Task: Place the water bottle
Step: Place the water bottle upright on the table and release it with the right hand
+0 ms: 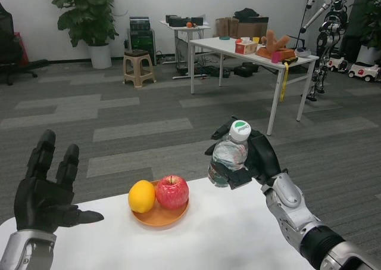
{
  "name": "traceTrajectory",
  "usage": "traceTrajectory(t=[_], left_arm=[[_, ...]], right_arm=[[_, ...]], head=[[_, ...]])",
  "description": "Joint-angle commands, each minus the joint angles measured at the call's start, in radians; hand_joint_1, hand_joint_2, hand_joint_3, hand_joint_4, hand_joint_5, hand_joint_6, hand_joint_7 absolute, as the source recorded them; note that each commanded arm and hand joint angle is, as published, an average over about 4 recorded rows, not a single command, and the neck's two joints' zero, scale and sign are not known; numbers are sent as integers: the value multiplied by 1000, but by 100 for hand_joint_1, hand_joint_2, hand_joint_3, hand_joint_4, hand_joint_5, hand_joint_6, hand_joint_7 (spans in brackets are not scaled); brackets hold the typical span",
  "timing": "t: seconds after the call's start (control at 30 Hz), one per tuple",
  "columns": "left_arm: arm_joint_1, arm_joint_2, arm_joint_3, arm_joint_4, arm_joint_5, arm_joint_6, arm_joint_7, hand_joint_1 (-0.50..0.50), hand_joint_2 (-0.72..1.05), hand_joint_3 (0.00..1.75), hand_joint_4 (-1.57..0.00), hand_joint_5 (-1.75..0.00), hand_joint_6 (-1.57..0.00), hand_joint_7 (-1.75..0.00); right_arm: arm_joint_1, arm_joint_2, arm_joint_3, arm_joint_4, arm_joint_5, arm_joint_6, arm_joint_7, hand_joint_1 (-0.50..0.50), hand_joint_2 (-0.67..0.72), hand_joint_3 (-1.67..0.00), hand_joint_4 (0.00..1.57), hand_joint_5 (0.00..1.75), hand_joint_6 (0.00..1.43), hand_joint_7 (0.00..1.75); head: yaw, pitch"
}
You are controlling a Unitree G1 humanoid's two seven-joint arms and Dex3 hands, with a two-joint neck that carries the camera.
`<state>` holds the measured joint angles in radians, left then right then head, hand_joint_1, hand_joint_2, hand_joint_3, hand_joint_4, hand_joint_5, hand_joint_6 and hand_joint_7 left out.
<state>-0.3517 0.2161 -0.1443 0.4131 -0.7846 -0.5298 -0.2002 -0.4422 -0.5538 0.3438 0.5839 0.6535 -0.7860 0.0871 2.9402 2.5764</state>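
Gripped in the black right hand (253,160) above the far edge of the white table (238,234), clear white-capped plastic water bottle (229,155), left hand (44,192) splayed empty: risks landing half off and toppling, or nudging the orange fruit plate (159,216).

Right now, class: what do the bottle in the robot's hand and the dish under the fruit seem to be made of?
Water bottle: likely clear, glossy plastic; the floor shows through it, and its cap looks opaque white. Dish: smooth orange-brown, faintly shiny; plastic or glazed ceramic, the picture cannot settle which. The right hand grips the bottle.
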Motion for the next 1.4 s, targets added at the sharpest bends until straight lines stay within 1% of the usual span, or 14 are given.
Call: traceTrajectory(t=[0.03,0.1,0.17,0.27,0.33,0.47,0.53,0.63,0.77,0.87,1.03,1.2,1.33,1.4], left_arm=[[12,5,9,-10,4,1,5,-50,-10,4,0,-10,0,0],[13,5,9,-11,4,1,5,-50,-10,4,0,-10,0,0],[15,6,9,-14,3,1,5,-50,-10,7,0,-10,0,0],[17,5,10,-18,2,0,5,-50,-10,2,0,-10,0,0],[18,5,10,-20,2,-1,4,-50,-10,2,0,-10,0,0],[20,6,9,-23,2,-1,1,-50,-10,7,0,-10,0,0],[21,6,9,-23,2,-1,-1,-50,-10,4,0,-10,0,0],[25,7,9,-23,1,-1,-1,-50,-10,4,0,-10,0,0],[32,11,10,-23,0,-1,-1,-50,-10,4,0,-10,0,0],[33,11,10,-23,-2,-1,-1,-50,-10,4,0,-10,0,0],[31,11,8,-20,-7,1,-1,-50,-8,9,0,-10,0,0],[27,11,7,-18,-8,1,-1,-50,-10,9,0,-10,0,0],[24,7,6,-12,-9,1,-1,-50,-6,0,0,-10,0,0],[22,7,4,-10,-10,1,-2,-50,-6,0,0,-10,0,0]], right_arm=[[0,-6,-14,-24,9,-9,-10,-3,-54,-159,146,97,86,126],[1,-6,-13,-24,9,-9,-10,-4,-54,-159,146,97,86,126],[4,-7,-6,-24,9,-10,-10,-4,-54,-159,146,97,88,126],[11,-8,8,-22,9,-11,-9,-4,-54,-159,147,97,88,126],[13,-7,13,-15,9,-11,-9,-4,-57,-159,148,97,90,126],[14,3,21,35,2,-14,-9,-8,-54,-159,152,99,93,126],[14,8,24,59,-1,-16,-9,-12,-54,-159,155,99,97,129],[14,13,28,92,-3,-21,-9,-17,-54,-159,157,104,101,133],[13,20,27,135,-43,-26,-12,-19,-54,-159,157,107,104,133],[11,23,27,166,-67,-28,-19,-22,-54,-159,157,107,107,138],[-2,34,27,274,-86,-34,-42,-27,-54,-159,157,107,115,140],[-20,45,33,365,-107,-35,-57,-28,-54,-159,157,107,121,140],[-36,49,51,421,-110,-35,-71,-33,-54,-159,157,107,126,140],[-42,53,61,444,-110,-35,-78,-33,-54,-159,157,107,126,140]], head=[[-1,0],[-1,-5],[-8,-30],[-21,-67],[-31,-110],[-46,-214],[-52,-256],[-59,-285],[-62,-306],[-66,-317],[-67,-326],[-77,-324],[-81,-323],[-81,-324]])
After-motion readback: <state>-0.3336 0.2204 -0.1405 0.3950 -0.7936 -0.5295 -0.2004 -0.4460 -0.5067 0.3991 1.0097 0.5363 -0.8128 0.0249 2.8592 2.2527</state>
